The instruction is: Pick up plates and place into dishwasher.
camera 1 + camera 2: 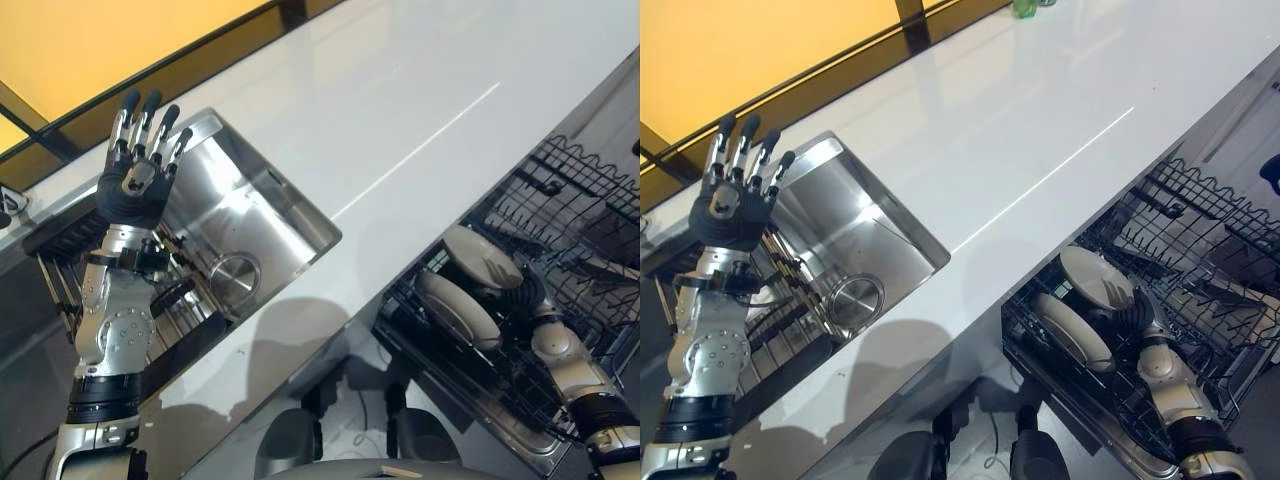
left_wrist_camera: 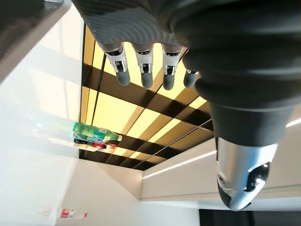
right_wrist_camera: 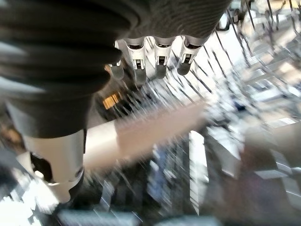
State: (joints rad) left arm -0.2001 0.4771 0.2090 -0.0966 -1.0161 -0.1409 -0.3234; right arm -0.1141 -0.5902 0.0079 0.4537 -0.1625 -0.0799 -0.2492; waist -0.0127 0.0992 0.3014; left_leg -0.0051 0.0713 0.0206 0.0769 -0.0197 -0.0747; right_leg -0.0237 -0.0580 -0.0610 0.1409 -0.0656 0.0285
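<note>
Steel wire makes up the dishwasher rack, a dark grid of thin upright tines, and the right hand is down among them just beside two plates. The near plate and the far plate are pale, smooth, shallow discs standing on edge, tilted alike, one slot apart. In the head views the right hand's dark cover lies against the far plate's rim; the right wrist view shows its fingers straight and loose over blurred tines, wrapped round nothing, so the plate looks already seated in the rack and not held. If the step in hand is letting go and coming out, as it seems, the hand should lift straight up along the tines rather than sideways, since a sideways sweep could tip the glossy plates against each other or catch a fingertip in the wire. Well apart, the left hand is raised with fingers spread and empty, above a brushed-metal sink whose basin is boxy with a round drain. Between the two hands runs a white countertop, flat and glossy. Whether more plates wait near the left hand I cannot tell; dark slats lie beside its forearm.
</note>
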